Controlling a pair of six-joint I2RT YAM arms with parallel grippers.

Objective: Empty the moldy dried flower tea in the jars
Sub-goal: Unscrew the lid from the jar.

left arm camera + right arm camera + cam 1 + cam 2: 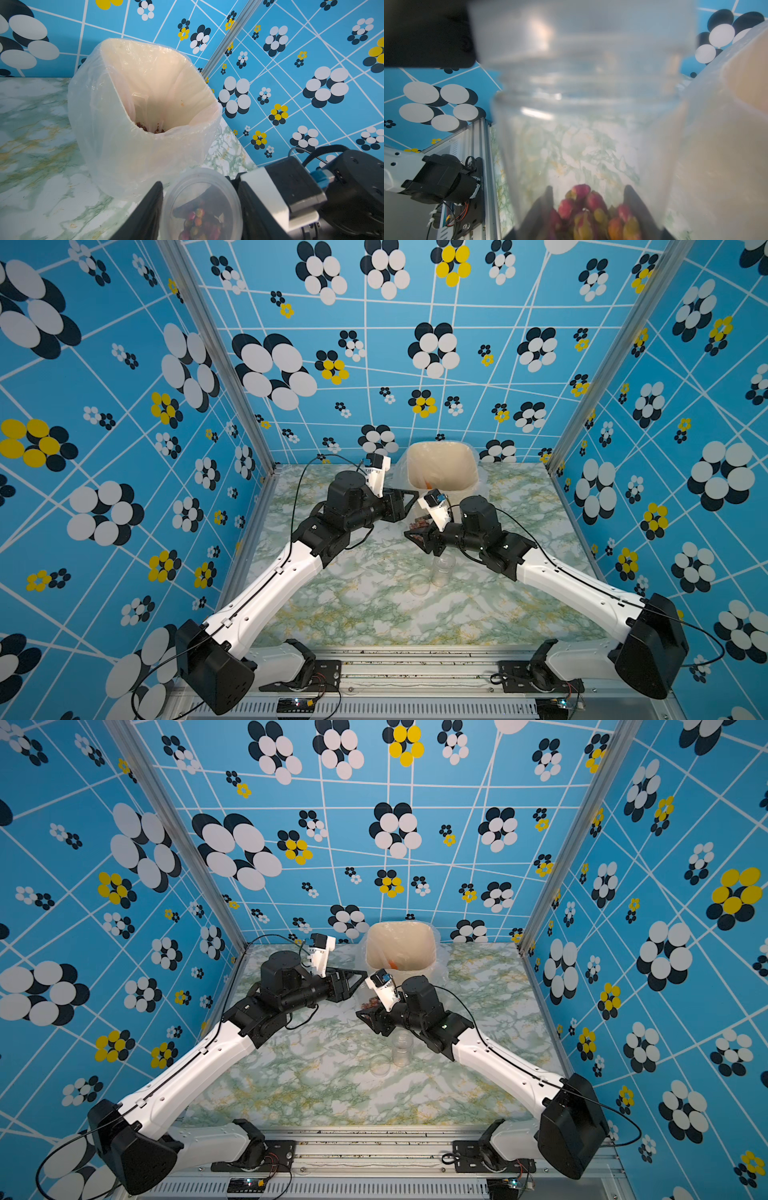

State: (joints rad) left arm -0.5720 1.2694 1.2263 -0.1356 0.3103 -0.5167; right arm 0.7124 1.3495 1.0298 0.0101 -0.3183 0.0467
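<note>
A clear jar [583,133] with moldy dried flower tea [591,209] in its bottom is held just in front of the bin. My right gripper [419,537] is shut on the jar's body; both jaws show dark through its wall. The jar's flat clear lid [201,203] sits between the jaws of my left gripper [201,209], which is shut on its rim. In both top views the reddish tea [420,525] [370,1006] shows between the two grippers. A second jar [442,570], empty and without a lid, stands nearer the front, with a loose lid [419,585] beside it.
The beige plastic-lined bin [442,466] [145,72] stands at the back wall, with a few reddish bits [151,129] at its bottom. The marble-patterned table [374,605] is walled in by blue flowered panels on three sides.
</note>
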